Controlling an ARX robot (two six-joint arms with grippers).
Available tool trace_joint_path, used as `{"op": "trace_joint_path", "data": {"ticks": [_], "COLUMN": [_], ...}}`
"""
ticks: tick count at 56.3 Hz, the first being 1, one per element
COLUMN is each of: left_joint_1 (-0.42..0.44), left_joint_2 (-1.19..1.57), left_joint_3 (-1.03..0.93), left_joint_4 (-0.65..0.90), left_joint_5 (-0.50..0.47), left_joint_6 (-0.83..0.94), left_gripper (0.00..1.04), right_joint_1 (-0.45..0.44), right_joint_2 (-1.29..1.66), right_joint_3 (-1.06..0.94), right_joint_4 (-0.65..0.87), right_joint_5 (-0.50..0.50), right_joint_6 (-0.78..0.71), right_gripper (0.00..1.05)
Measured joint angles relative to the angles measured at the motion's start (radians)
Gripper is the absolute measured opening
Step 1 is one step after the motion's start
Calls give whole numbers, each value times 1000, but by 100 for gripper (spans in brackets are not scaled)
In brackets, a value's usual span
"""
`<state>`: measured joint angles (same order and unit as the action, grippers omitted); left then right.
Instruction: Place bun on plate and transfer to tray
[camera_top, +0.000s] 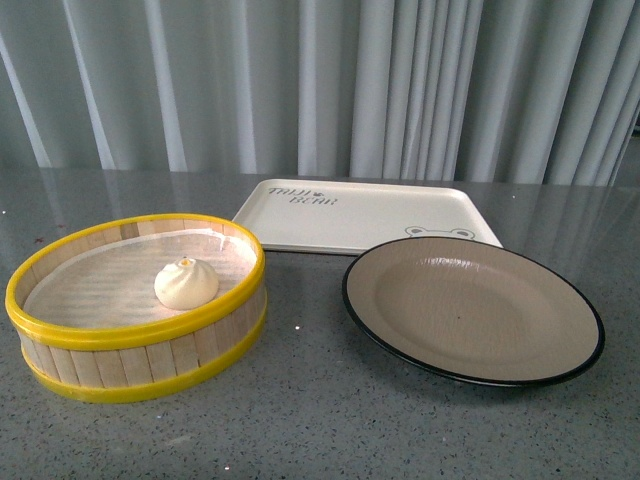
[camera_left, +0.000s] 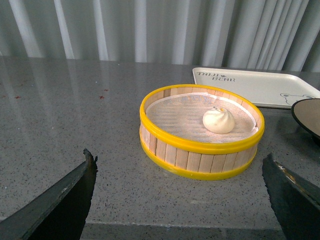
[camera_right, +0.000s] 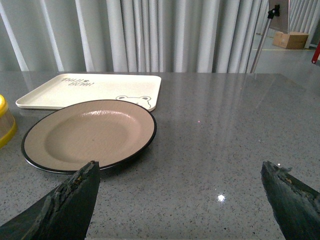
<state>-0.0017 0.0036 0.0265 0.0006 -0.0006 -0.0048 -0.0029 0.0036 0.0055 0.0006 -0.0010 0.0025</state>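
Note:
The cream-white bun (camera_top: 186, 283) (camera_left: 218, 120) lies inside the yellow-rimmed wooden steamer basket (camera_top: 150, 370) (camera_left: 200, 160) at the front left of the grey table. To its right rests the taupe plate (camera_top: 470, 300) (camera_right: 85, 132) with a black rim, nothing on it. Behind both lies the cream tray (camera_top: 360, 215) (camera_left: 250, 85) (camera_right: 90, 90), bare. Neither arm shows in the front view. My left gripper (camera_left: 178, 161) is open, short of the basket's near side. My right gripper (camera_right: 180, 167) is open over bare table beside the plate.
Grey pleated curtains hang behind the table. The table's near edge (camera_left: 180, 225) shows in the left wrist view. A stand (camera_right: 270, 20) and a cardboard box (camera_right: 290, 39) are off beyond the table's far right.

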Motion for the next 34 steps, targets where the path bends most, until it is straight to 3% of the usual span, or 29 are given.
{"op": "trace_joint_path", "data": {"ticks": [34], "left_joint_1": [0], "left_joint_2": [0], "left_joint_3": [0], "left_joint_4": [0], "left_joint_5": [0], "left_joint_6": [0], "left_gripper": [98], "right_joint_1": [0], "right_joint_2": [0], "right_joint_3": [0], "right_joint_4": [0], "right_joint_5": [0], "right_joint_6": [0], "right_gripper": [96]}}
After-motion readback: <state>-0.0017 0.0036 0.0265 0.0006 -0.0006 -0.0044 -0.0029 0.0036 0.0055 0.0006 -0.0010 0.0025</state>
